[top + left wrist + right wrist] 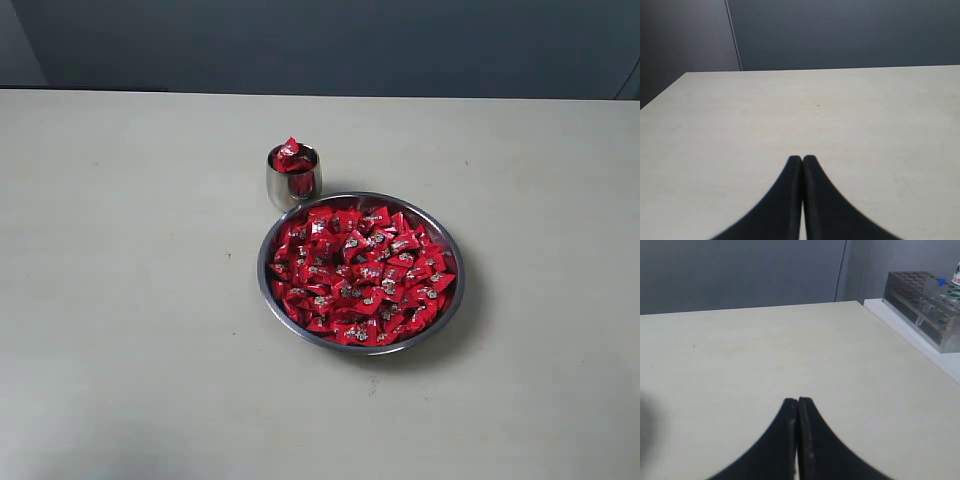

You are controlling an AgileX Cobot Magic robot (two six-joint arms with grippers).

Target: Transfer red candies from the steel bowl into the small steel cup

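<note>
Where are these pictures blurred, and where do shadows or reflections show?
Exterior view: evenly lit, sharp; the steel bowl casts a soft shadow on the table. Left wrist view: the shut left claw is dark and soft-edged. Right wrist view: the right claw likewise; the rack looks slightly blurred.

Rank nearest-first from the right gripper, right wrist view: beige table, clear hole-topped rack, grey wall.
1. Beige table: directly under the right gripper.
2. Clear hole-topped rack: beyond the table's side edge.
3. Grey wall: behind the table's far edge.
</note>
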